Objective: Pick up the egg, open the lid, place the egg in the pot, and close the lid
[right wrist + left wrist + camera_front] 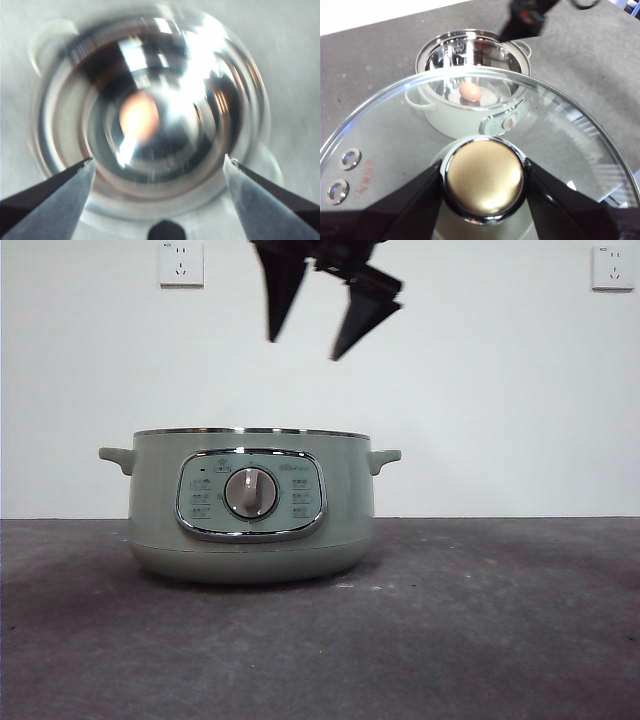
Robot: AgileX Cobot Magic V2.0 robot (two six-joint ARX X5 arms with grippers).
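Observation:
The sage-green pot stands uncovered on the dark table, its silver dial facing me. The egg lies on the shiny bottom inside the pot; it shows blurred in the right wrist view. My right gripper hangs open and empty above the pot's mouth, and its tip shows in the left wrist view. My left gripper is shut on the knob of the glass lid, held up in the air off to the pot's side, out of the front view.
Two wall sockets are on the white wall behind. The dark grey table stretches around the pot.

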